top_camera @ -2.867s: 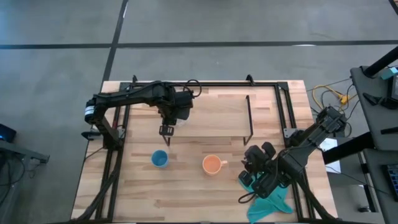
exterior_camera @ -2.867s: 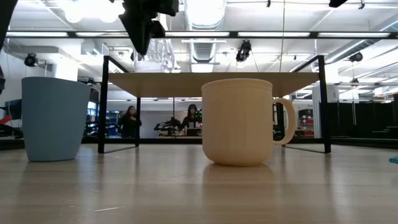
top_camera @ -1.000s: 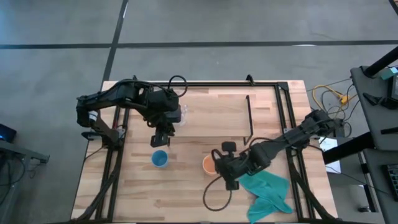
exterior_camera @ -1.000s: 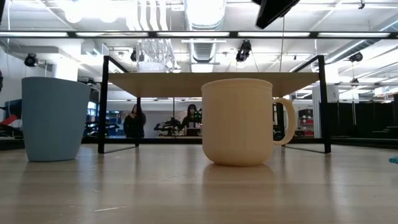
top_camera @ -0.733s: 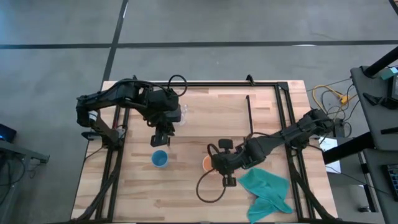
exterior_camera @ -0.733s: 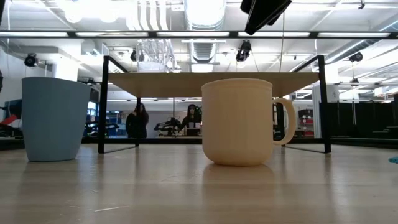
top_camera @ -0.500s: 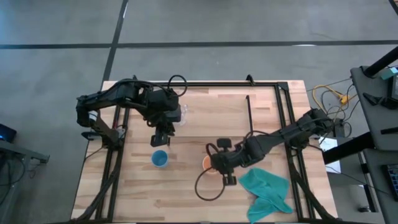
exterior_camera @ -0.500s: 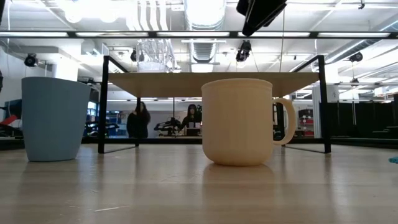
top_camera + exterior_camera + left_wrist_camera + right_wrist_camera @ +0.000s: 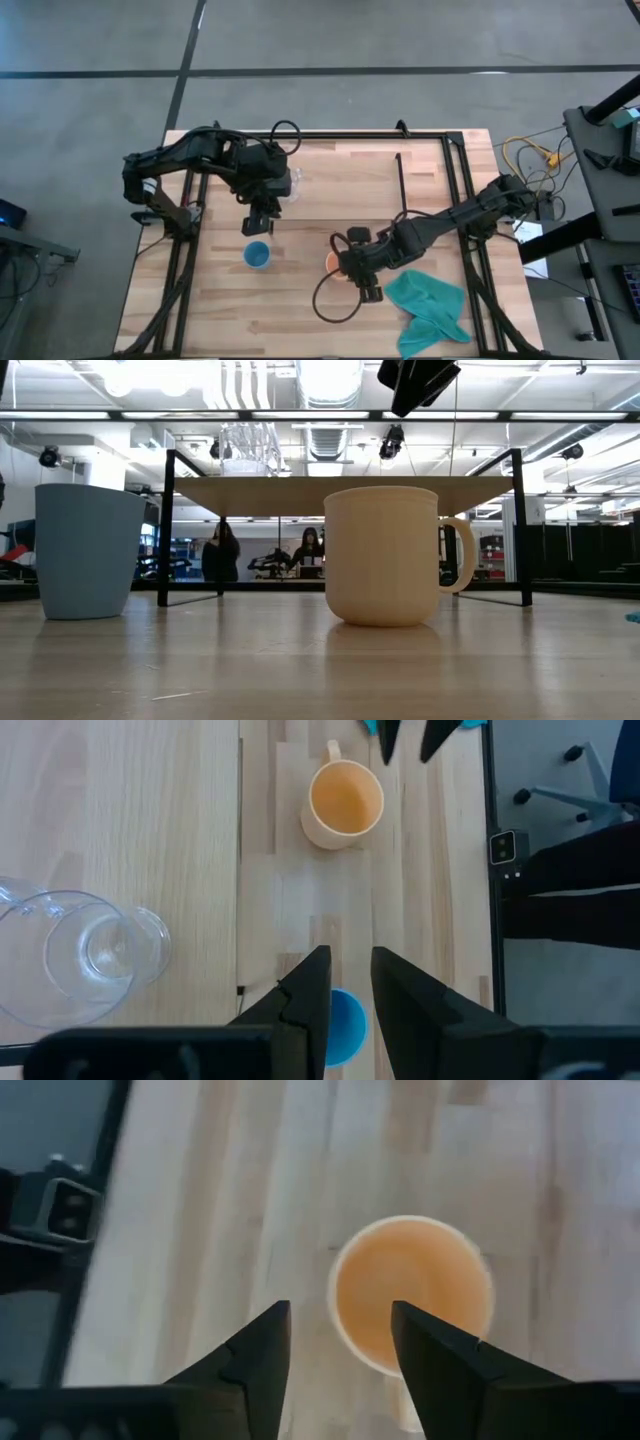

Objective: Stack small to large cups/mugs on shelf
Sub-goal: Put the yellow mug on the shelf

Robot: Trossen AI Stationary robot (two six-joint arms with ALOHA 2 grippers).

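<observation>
The clear glass cup [image 9: 293,183] stands upright on the left part of the shelf [image 9: 345,185], a low light-wood board on black wire legs. On the table in front of the shelf stand the blue cup [image 9: 257,256] and the orange mug [image 9: 410,1295], its handle toward the table's right. My right gripper [image 9: 340,1342] hangs open above the mug's rim, well clear of it in the low view [image 9: 418,380]. Between the shelf and the blue cup [image 9: 345,1020], my left gripper [image 9: 350,990] hovers high with a narrow empty gap between its fingers.
A teal cloth [image 9: 428,308] lies crumpled near the table's front right corner. A black cable loop [image 9: 335,300] hangs off my right arm in front of the mug. Black frame rails [image 9: 455,170] run along the table's sides. People move in the room behind.
My right gripper has swung a little toward the table's left, coming closer over the orange mug. The cups and the mug stand as before.
</observation>
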